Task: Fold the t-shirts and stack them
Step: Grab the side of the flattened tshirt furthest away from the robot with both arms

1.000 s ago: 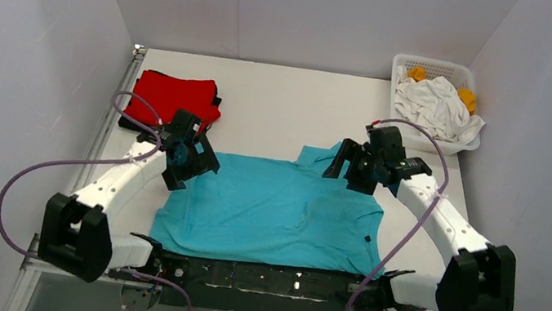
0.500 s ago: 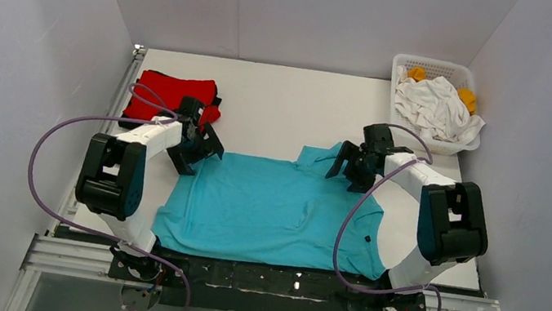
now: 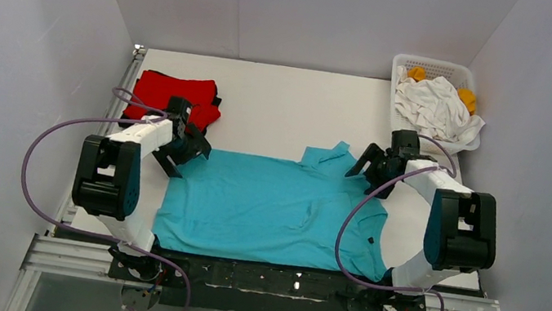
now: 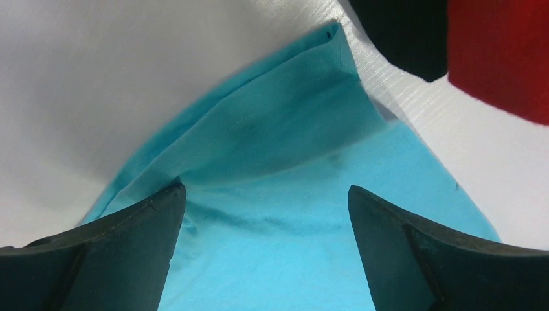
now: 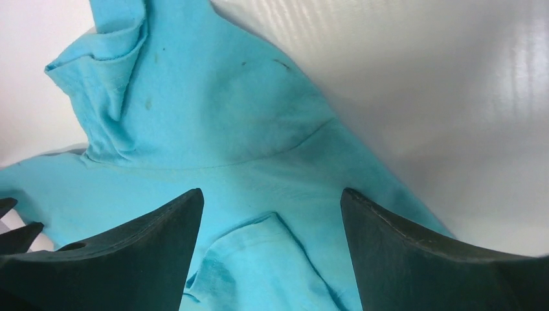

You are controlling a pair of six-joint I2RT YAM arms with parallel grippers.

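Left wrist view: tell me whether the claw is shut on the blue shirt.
No, the left claw is wide open over the blue shirt, gripping nothing.

Your left gripper (image 4: 265,194) and right gripper (image 5: 268,201) both hang low with jaws spread wide; both arms are bent sharply, elbows raised.

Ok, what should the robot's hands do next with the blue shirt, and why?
Probably keep both pressed down, open, and draw them apart. The left hand and right hand rest open on the far corners of the turquoise shirt, which lies spread out, so moving them apart looks like smoothing it before a fold.
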